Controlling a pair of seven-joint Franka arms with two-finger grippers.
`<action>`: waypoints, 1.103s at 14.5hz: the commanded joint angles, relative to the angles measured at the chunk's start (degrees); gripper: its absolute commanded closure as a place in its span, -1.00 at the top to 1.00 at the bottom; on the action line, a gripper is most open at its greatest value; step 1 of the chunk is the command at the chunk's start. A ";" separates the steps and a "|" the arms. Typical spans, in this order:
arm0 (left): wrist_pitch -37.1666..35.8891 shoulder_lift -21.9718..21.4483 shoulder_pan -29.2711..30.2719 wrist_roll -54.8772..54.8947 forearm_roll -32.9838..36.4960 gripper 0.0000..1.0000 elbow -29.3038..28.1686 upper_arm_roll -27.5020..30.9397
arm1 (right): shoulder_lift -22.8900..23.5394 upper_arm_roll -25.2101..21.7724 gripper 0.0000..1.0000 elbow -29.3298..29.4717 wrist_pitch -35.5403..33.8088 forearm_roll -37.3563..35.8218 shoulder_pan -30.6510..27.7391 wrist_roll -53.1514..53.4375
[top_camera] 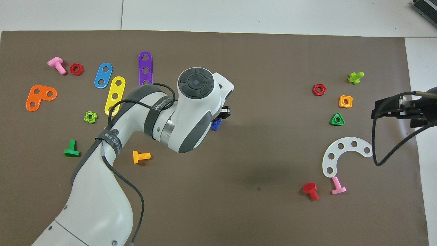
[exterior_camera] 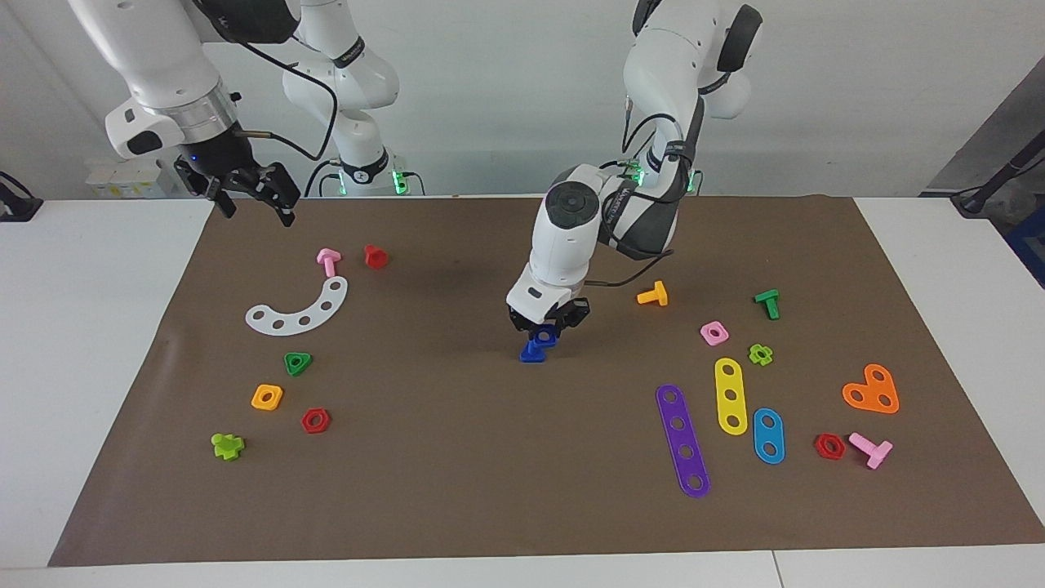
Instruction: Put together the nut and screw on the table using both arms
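My left gripper's [exterior_camera: 549, 325] fingers pinch the square blue plastic nut [exterior_camera: 545, 335] over the triangular-headed screw [exterior_camera: 532, 352], mid-mat [exterior_camera: 457, 457] on the table [exterior_camera: 98, 327]. My right gripper [exterior_camera: 255, 196] waits raised, black fingers spread apart, over the mat's edge near the pink bolt [exterior_camera: 328, 260].

The mat [exterior_camera: 457, 457] looks matt brown and paper-like; the arms' [top_camera: 191, 112] shells are glossy white plastic; the screw [exterior_camera: 535, 349] looks smooth blue plastic
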 commanded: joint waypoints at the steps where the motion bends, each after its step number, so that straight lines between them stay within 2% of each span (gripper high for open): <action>1: -0.07 1.68 -1.53 -1.05 -1.17 -0.39 1.95 1.11 | -0.41 0.30 1.00 -0.25 -0.45 0.70 -0.28 -0.16; 16: 1.79 4.24 -2.41 -1.14 -0.56 -0.45 2.56 1.29 | -0.41 0.30 1.00 -0.25 -0.45 0.70 -0.28 -0.16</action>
